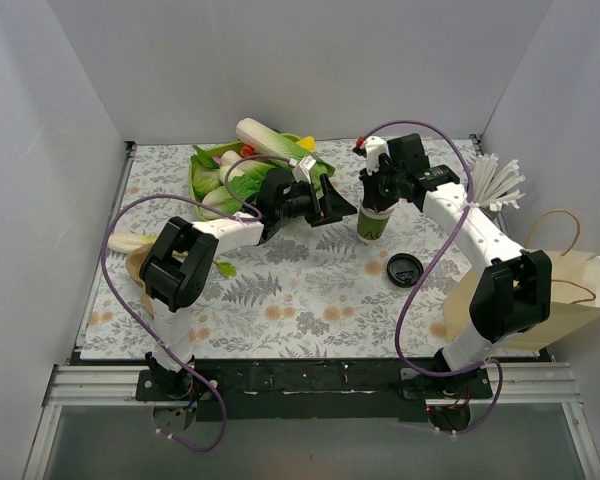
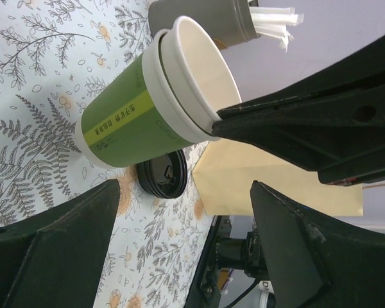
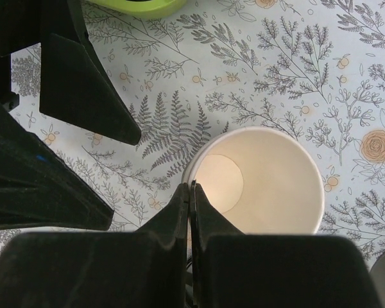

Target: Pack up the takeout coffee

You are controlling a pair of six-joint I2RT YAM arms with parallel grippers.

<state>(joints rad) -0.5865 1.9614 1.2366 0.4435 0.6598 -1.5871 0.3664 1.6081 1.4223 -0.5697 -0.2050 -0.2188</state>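
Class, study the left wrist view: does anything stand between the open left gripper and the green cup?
Nothing visible does. The green cup stands just ahead of the left gripper, only tablecloth between. The right gripper pinches its rim; the black lid lies beside it, out of the path.

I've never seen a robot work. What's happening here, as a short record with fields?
green cup: upright, no lid on
right gripper: shut, pinching the cup's rim
left gripper: open, pointing at the cup
black lid: lying flat beside the cup
paper bag: far right, beside the right arm
straws: white, in a grey cup
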